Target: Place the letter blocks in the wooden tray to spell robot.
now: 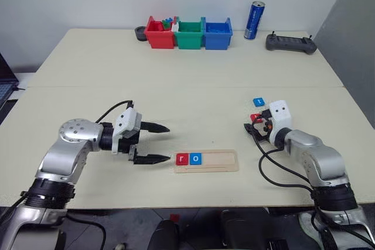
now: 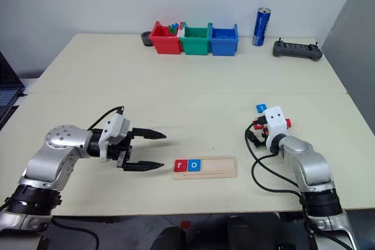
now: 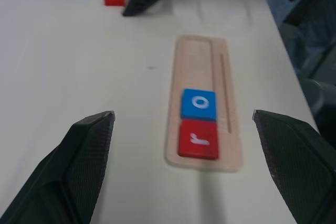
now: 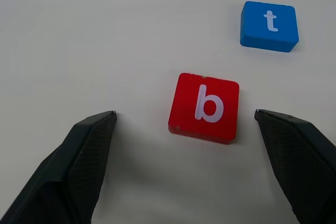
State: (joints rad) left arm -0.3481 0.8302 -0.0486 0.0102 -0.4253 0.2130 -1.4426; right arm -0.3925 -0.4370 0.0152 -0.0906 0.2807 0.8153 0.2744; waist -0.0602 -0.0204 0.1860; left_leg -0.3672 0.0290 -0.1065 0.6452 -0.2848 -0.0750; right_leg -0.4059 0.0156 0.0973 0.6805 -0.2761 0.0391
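Note:
The wooden tray [image 1: 220,161] lies near the table's front edge. In its left end sit a red "r" block [image 1: 181,158] and a blue "o" block [image 1: 195,158], side by side. My left gripper [image 1: 169,143] hovers open just left of the tray, pointing at it, with nothing between its fingers. At the right, my right gripper [image 4: 185,112] is open and low over a red "b" block [image 4: 205,107], its fingers on either side and not touching. A blue "t" block [image 4: 269,25] lies just beyond it. The right gripper [image 1: 256,126] partly hides the red blocks from the head views.
Red [image 1: 159,33], green [image 1: 189,34] and blue [image 1: 217,34] plastic bins stand in a row at the back, with a blue can [image 1: 254,20] and a black controller [image 1: 290,43] to their right. A seam [image 1: 176,86] crosses the table. A laptop edge [image 1: 4,83] shows at far left.

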